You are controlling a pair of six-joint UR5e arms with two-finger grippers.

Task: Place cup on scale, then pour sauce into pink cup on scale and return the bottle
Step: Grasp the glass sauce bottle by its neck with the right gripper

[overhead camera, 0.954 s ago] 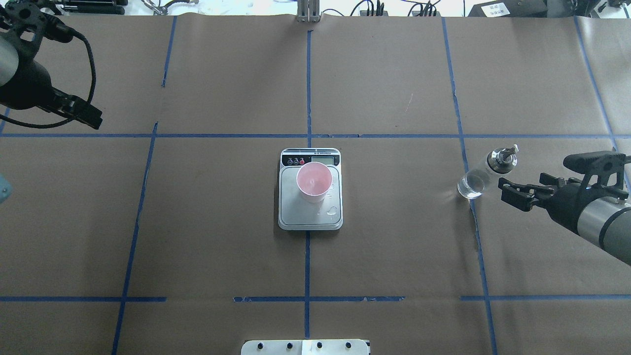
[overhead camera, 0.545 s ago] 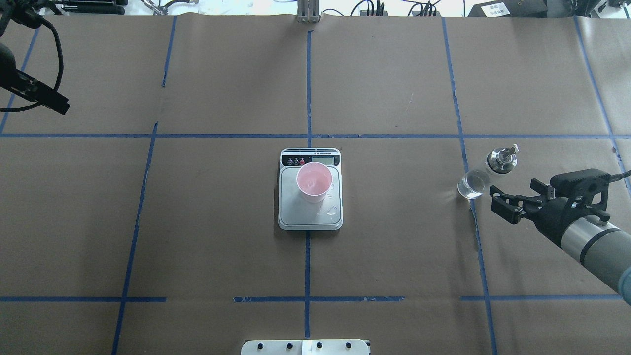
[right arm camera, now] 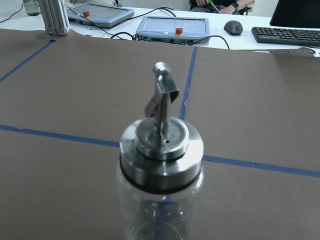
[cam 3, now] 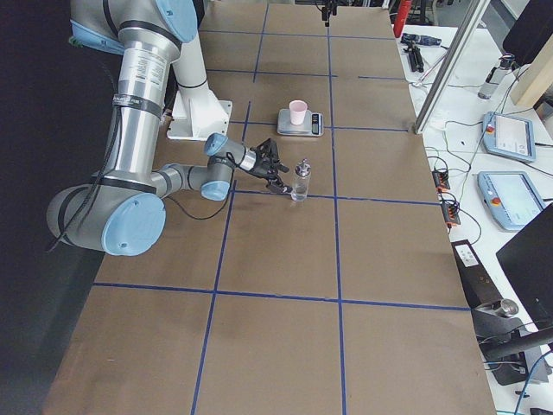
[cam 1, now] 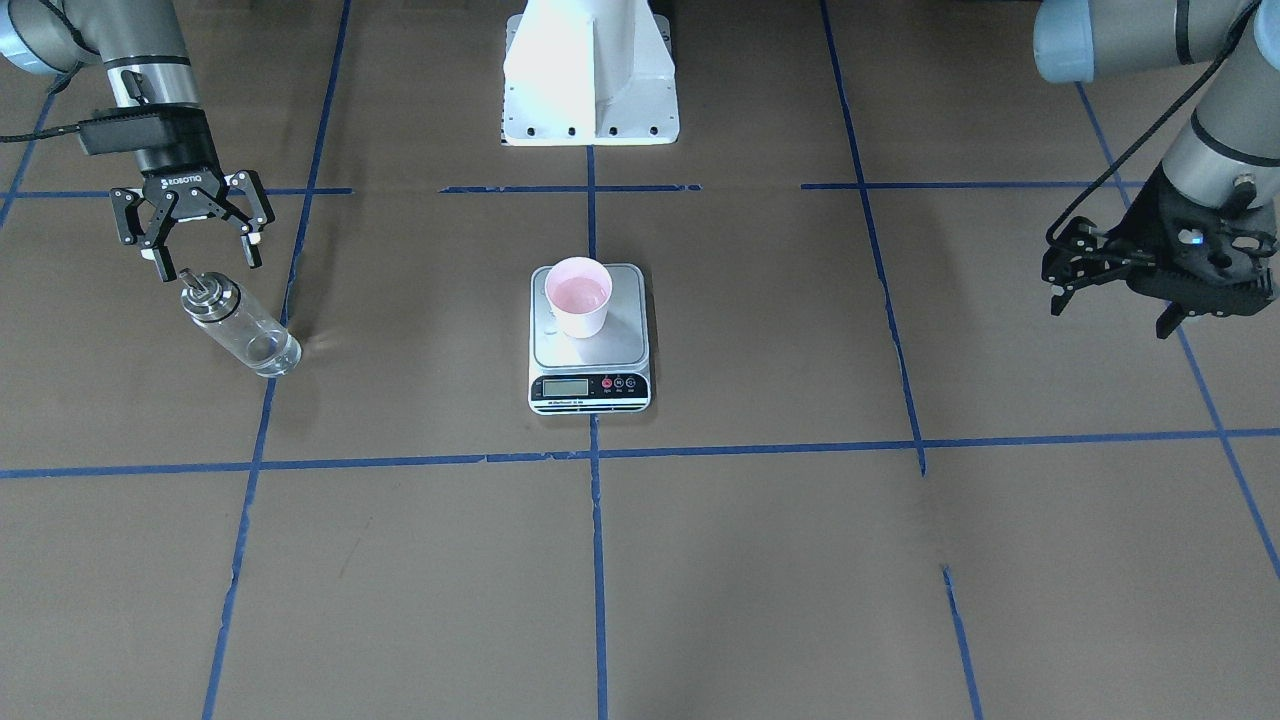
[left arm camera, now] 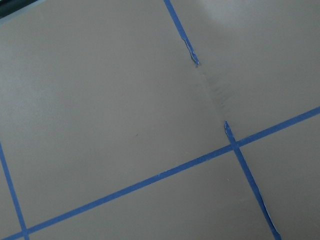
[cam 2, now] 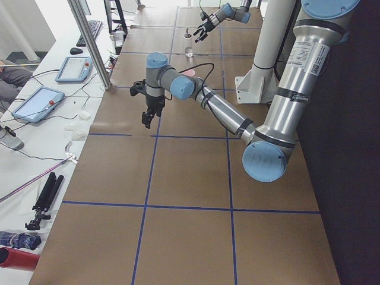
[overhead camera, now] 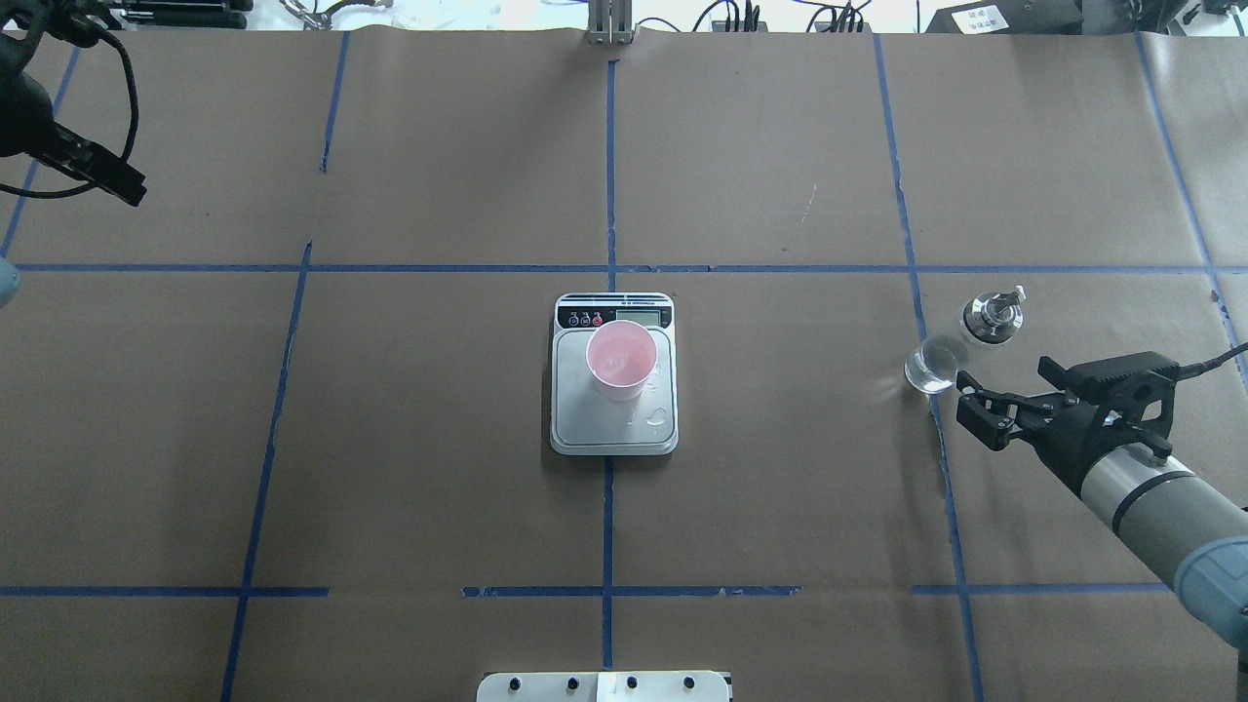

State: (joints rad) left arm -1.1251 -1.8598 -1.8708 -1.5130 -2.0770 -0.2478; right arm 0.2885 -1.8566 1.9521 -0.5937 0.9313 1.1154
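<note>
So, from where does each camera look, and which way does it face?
Front-facing: across the table, facing the robot's base; both arms, right gripper by bottle.
Overhead: behind the robot, looking down; both arms.
Exterior left: table's left end; left arm near.
Exterior right: table's right end; right arm near.
Left wrist: down at taped paper; no body.
Right wrist: at bottle's spout; no fingers.
Shared: the first two show cup on scale.
</note>
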